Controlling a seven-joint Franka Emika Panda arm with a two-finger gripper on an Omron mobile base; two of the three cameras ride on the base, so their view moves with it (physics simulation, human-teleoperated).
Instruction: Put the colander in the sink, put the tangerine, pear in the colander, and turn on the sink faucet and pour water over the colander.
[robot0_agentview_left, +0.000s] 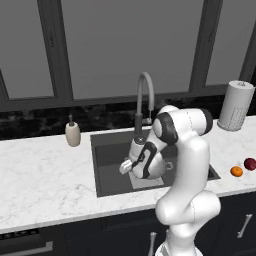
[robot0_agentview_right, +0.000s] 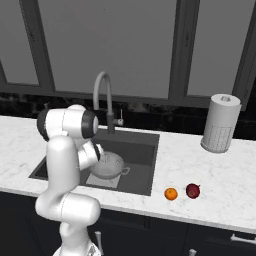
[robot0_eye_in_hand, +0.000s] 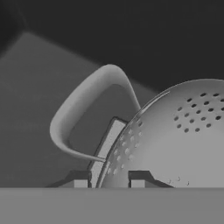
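Metal colander sits in sink, frame centre, w/ claw pinched narrow on its rim. Step 1 looks done. Tangerine & pear wait on worktop, lower right; faucet at back, dry.

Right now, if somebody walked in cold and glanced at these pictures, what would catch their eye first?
Probably the white robot arm bent low into the large dark-grey rectangular sink, its gripper closed on the rim of the small light-grey perforated metal colander sitting in the basin. Next, the tiny bright-orange tangerine and dark-red pear, side by side on the white marble counter right of the sink.
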